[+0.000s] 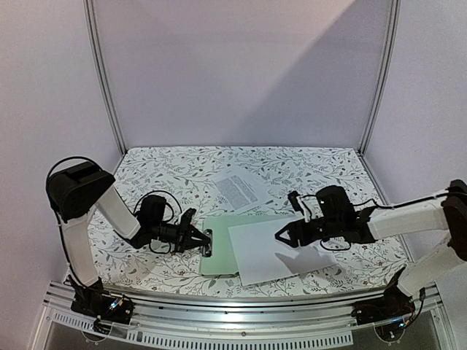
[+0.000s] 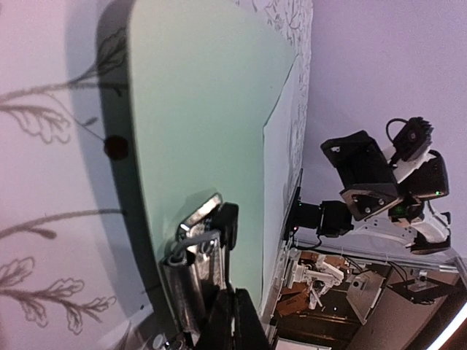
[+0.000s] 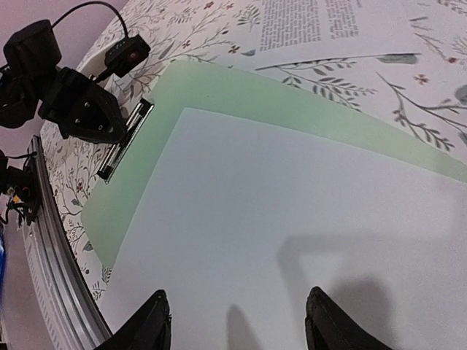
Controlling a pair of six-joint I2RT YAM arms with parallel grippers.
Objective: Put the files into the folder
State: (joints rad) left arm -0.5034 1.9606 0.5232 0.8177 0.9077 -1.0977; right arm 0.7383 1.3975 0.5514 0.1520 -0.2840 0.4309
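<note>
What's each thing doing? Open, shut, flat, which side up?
Flat pale mint-green board: lying flat, partly covered.
Small dark metal clip: holds no paper.
Blank white paper sheet: flat on the board, outside the clip.
Printed white paper sheet: flat beyond the board, text up.
Left pincer: at the clip; shut.
Right pincer: open, over the blank sheet.

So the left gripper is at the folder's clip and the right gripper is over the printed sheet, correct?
No: the right gripper is over the blank sheet, as the right wrist view shows. The left gripper is at the folder's clip.
</note>
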